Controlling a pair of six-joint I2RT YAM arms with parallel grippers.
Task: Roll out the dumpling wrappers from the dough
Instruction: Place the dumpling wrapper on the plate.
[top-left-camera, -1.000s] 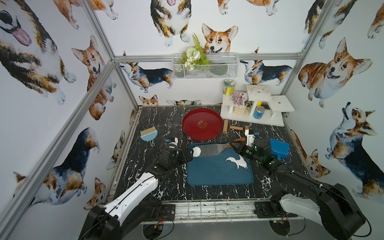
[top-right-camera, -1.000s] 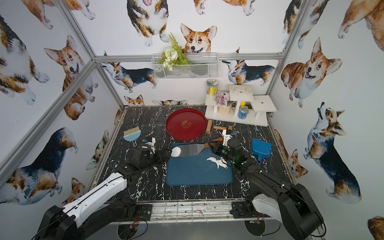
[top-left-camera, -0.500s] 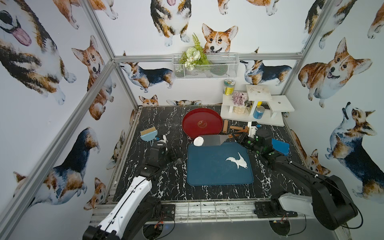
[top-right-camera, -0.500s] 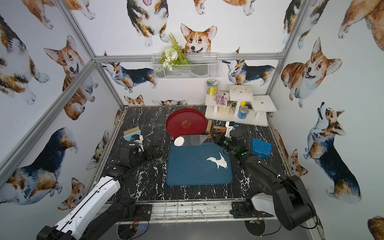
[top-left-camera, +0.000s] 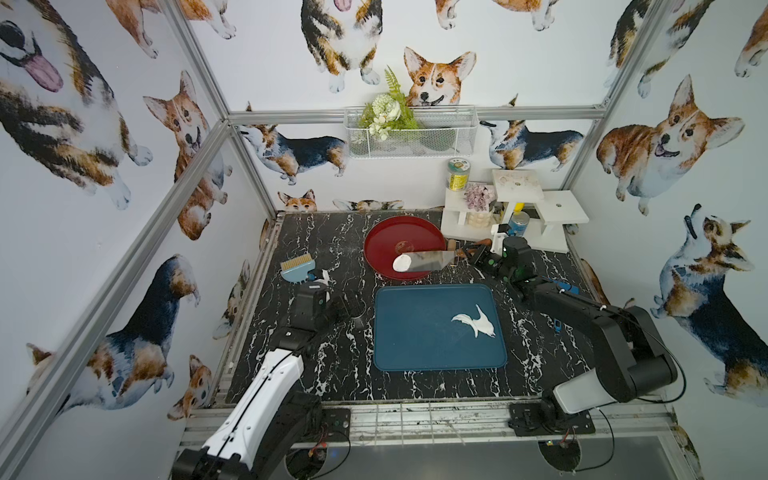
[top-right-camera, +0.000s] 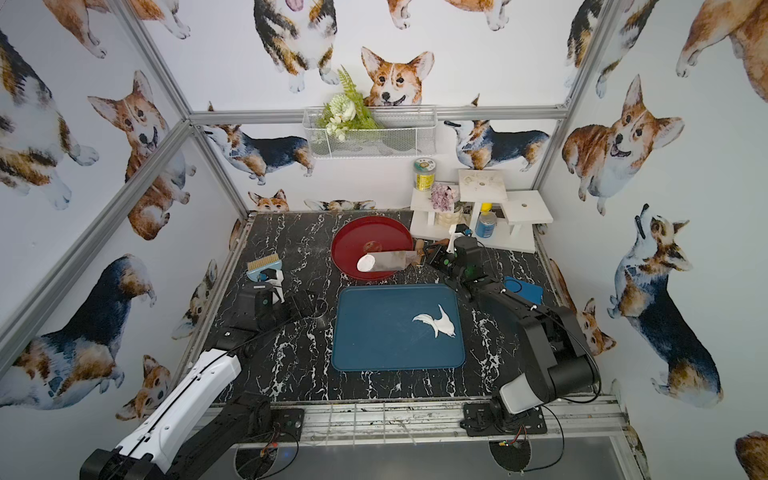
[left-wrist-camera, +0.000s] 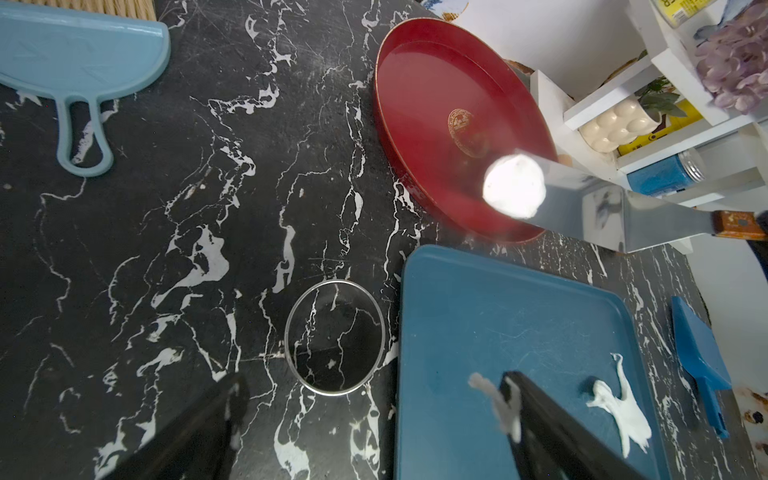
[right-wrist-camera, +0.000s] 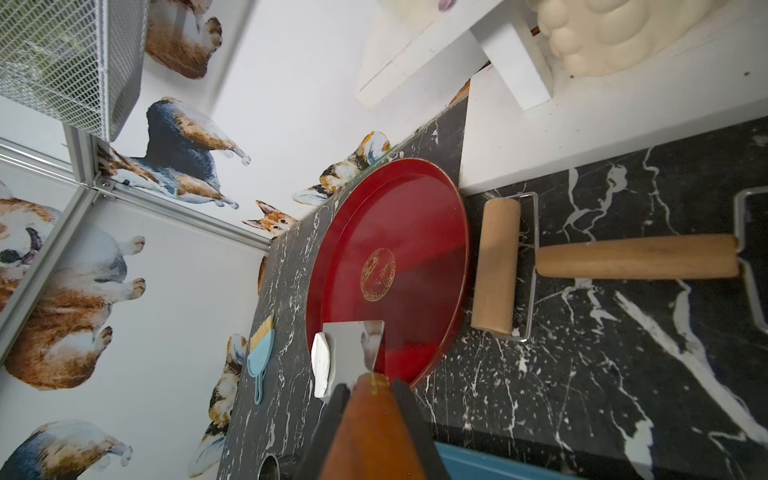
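A round white dumpling wrapper (top-left-camera: 402, 262) (right-wrist-camera: 321, 365) lies on the tip of a metal spatula blade (top-left-camera: 428, 260), which hovers over the near rim of the red plate (top-left-camera: 374, 237). My right gripper (right-wrist-camera: 370, 395) is shut on the spatula's wooden handle. A ragged scrap of dough (top-left-camera: 476, 323) (left-wrist-camera: 619, 409) lies on the blue tray (top-left-camera: 415, 340). My left gripper (left-wrist-camera: 374, 384) stands open over the table left of the tray, holding nothing. A smear of dough sticks to one of its fingers (left-wrist-camera: 496, 399).
A metal ring cutter (left-wrist-camera: 334, 336) lies on the table just left of the tray. A wooden rolling pin (right-wrist-camera: 496, 266) rests right of the plate, below the white shelf (top-left-camera: 515, 208). A blue brush (top-left-camera: 297, 268) sits far left, a blue scraper (top-right-camera: 525, 289) right.
My right gripper has carried the spatula and wrapper from the tray's far left corner back over the red plate. My left arm has drawn back to the left, away from the tray.
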